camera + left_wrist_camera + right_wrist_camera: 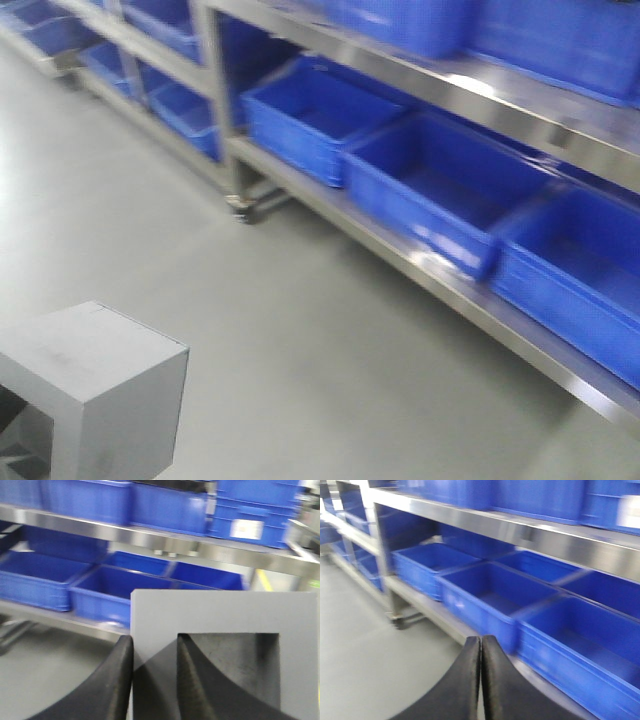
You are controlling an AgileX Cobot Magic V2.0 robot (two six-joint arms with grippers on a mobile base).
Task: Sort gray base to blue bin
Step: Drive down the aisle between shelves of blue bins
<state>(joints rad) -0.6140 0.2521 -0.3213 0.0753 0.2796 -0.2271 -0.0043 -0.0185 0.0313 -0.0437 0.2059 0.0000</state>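
Gray base (pixel 220 612) is being held at the 7 o'clock corner of the front-facing view and appears to be clear of the floor (pixel 300 330). Its square recess is being presented toward the left wrist camera.

The left gripper (pixel 155 640) is being used for the hold. One of its fingers (pixel 115 680) is being pressed against the outer face of the recess wall and the other is being seated inside the recess, so only the wall is being pinched. The jaws are therefore being kept a wall's thickness apart. This grasp is judged to be chosen because the thin wall offers a firmer purchase than the block's full width.

The right gripper (pixel 481 640) is being shown at 6 o'clock in its own wrist view, with its fingertips pressed together and nothing between them. It is judged to be parked there to stay out of the way.

The blue bin (pixel 420 215) is being shown among a row of like crates between 1 and 4 o'clock, well apart from the base. The crates are being supported open side up on the lower steel shelf (pixel 400 250), which allows a drop from above. Which crate is the intended one cannot be told. All views are blurred.
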